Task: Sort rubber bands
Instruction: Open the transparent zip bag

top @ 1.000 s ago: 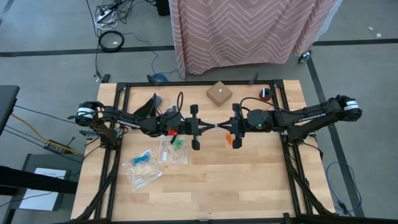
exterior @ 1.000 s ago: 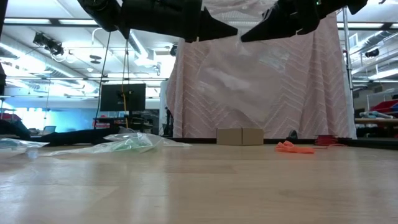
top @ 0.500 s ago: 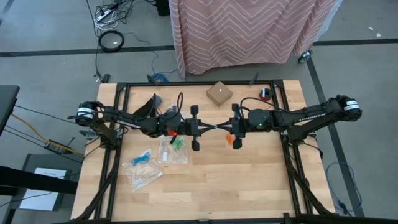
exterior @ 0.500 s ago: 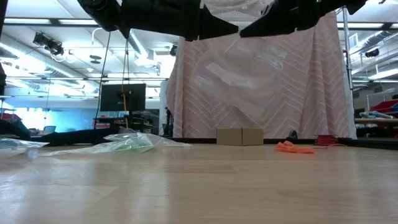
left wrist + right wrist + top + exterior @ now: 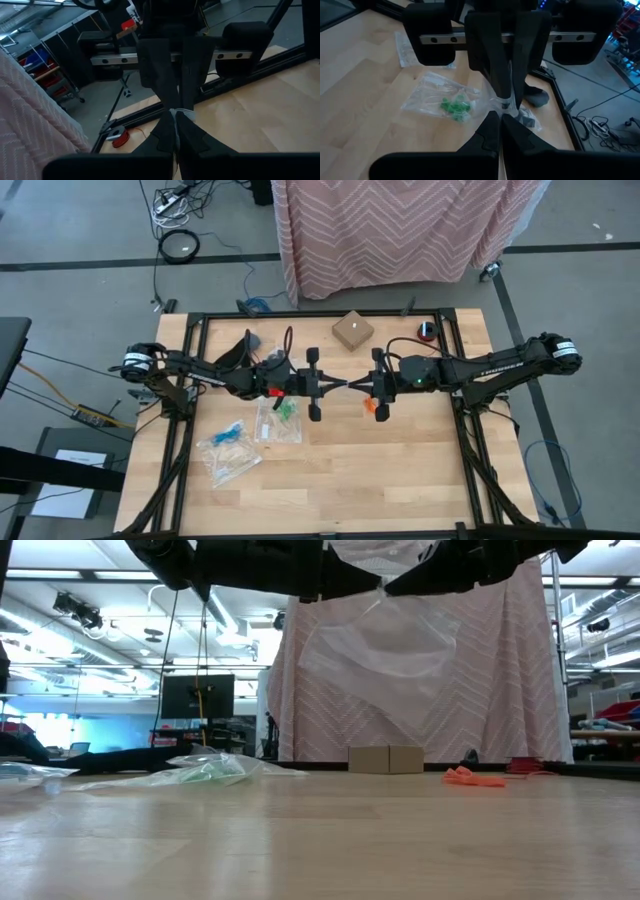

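Your left gripper (image 5: 338,384) and right gripper (image 5: 352,384) meet tip to tip above mid-table, both pinched on 1 clear bag (image 5: 380,635). Orange rubber bands (image 5: 372,406) lie below the right gripper; green rubber bands (image 5: 454,106) sit bagged near the left.

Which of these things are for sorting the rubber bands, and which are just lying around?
For the job:
- orange rubber bands, loose on the table
- green rubber bands, inside a zip bag
- blue rubber bands, in another bag
- clear bag, held up between the left gripper and right gripper, both shut on it

Just lying about:
- cardboard box
- small red roll
- pink cloth behind the table
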